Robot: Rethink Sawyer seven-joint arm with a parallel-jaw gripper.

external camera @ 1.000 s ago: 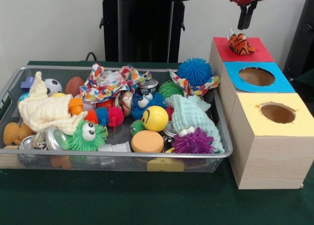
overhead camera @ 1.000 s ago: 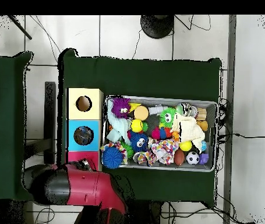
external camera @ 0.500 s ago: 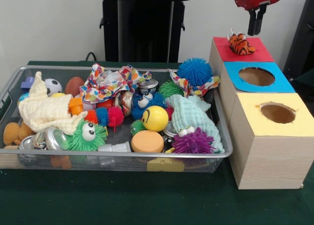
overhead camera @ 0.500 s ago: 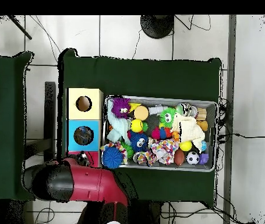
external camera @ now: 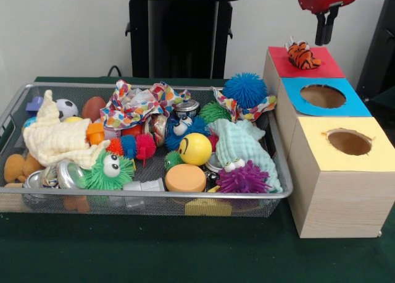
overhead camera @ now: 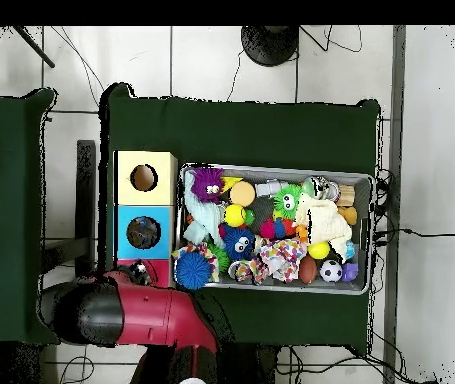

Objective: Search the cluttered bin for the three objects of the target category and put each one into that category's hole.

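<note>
A small orange-and-black striped tiger toy (external camera: 302, 54) lies on top of the red box (external camera: 323, 68), near its middle, covering where a hole would be. My gripper (external camera: 325, 41) hangs above and slightly right of the toy, clear of it. Its two dark fingers point down, shut together, with nothing between them. In the overhead view the red arm (overhead camera: 131, 314) covers most of the red box (overhead camera: 158, 270), and the gripper itself is hidden under it. The wire mesh bin (external camera: 154, 196) is full of mixed toys.
The blue box (external camera: 352, 107) and the yellow box (external camera: 370, 159) each show an open round hole. The bin holds a yellow smiley ball (external camera: 195, 148), a blue spiky ball (external camera: 245, 89), a purple spiky toy (external camera: 244, 178), cloths, cans and a soccer ball (external camera: 65, 107).
The gripper has moved to the right, away from the spot over the tiger toy. The toy lies where it was on the red box.
</note>
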